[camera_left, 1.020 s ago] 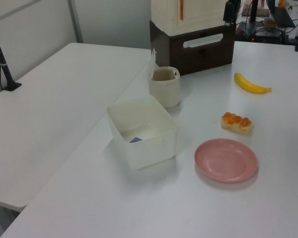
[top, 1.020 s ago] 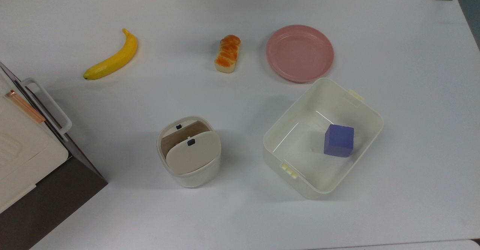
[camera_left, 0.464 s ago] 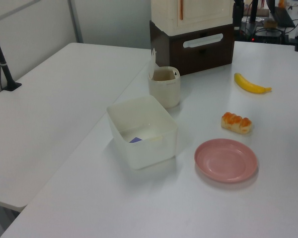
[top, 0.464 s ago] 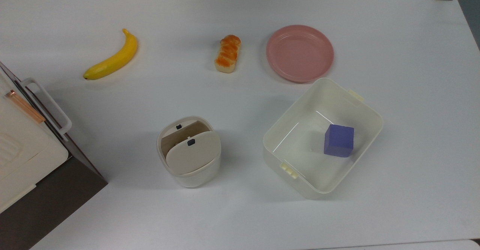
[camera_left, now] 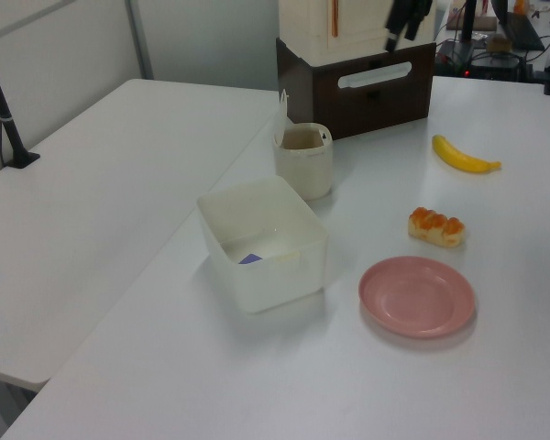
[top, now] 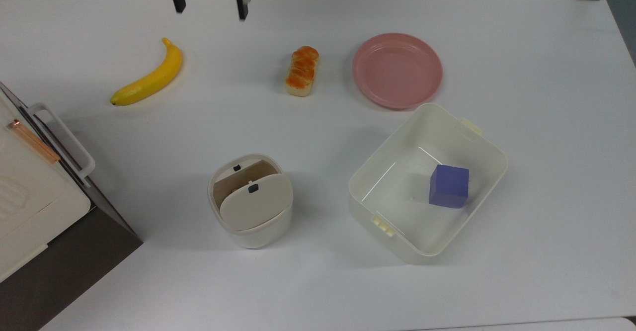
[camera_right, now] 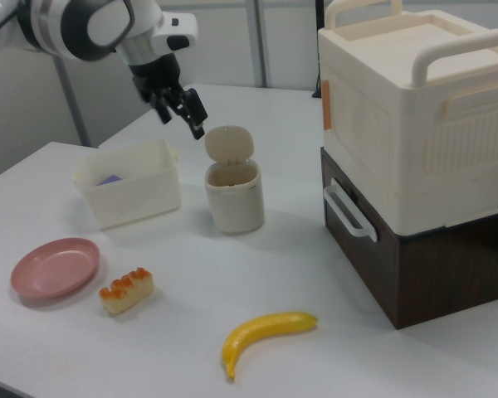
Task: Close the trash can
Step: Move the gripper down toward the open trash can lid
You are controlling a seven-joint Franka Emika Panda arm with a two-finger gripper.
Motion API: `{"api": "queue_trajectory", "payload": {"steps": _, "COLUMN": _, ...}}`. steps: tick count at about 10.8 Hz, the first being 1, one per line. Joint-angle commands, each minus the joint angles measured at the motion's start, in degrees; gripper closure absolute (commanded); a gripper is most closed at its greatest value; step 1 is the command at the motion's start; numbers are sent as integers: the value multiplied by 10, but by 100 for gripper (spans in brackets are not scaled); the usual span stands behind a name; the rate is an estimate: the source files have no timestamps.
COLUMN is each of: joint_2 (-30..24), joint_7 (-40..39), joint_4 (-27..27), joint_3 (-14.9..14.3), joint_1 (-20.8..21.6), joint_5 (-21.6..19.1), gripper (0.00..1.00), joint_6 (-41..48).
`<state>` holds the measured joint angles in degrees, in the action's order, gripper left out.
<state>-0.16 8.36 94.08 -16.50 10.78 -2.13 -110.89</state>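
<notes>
Pincer: the pincer [top: 208,4] hangs at the top view's upper edge, above the far side of the desk [top: 318,281]; its two dark fingers [top: 178,0] stand wide apart with nothing between them; in the right view it [camera_right: 183,109] hangs in the air up and to the left of the can's raised lid

Trash can: the trash can [top: 251,206] stands upright on the desk in the top view's lower middle; its lid [top: 256,202] is tipped up on its hinge, a small dark button on it, the tan inside showing behind; in the right view the lid [camera_right: 228,146] stands nearly upright over the open mouth

Relation: the can is well apart from the pincer, no contact; in the top view it is below and slightly right of the pincer

Neighbours: a white tub [top: 449,137] with a blue block [top: 449,186] near the can on the top view's right; a banana [top: 149,76], a bread roll [top: 301,70] and a pink plate [top: 397,69] lie in a row between pincer and can; a cream and brown cabinet [camera_right: 415,149] near the can on the right view's right
</notes>
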Motion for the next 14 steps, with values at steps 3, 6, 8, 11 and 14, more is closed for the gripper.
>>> {"api": "queue_trajectory", "payload": {"steps": 3, "joint_2": 7, "joint_7": 127, "joint_4": 42, "joint_3": 8, "joint_1": 16, "joint_5": 32, "gripper": 0, "joint_6": -97}}
{"api": "queue_trajectory", "payload": {"steps": 6, "joint_2": 5, "joint_7": -57, "joint_4": 23, "joint_3": 18, "joint_1": 15, "joint_5": 34, "gripper": 0, "joint_6": 73}}
{"api": "queue_trajectory", "payload": {"steps": 8, "joint_2": 4, "joint_7": -141, "joint_4": 1, "joint_3": 21, "joint_1": 13, "joint_5": 34, "gripper": 0, "joint_6": 167}}
{"api": "queue_trajectory", "payload": {"steps": 11, "joint_2": 7, "joint_7": -48, "joint_4": 10, "joint_3": 21, "joint_1": 14, "joint_5": 28, "gripper": 0, "joint_6": 52}}
{"api": "queue_trajectory", "payload": {"steps": 14, "joint_2": 52, "joint_7": 317, "joint_4": 39, "joint_3": 40, "joint_1": 25, "joint_5": 156, "gripper": 60, "joint_6": -184}}
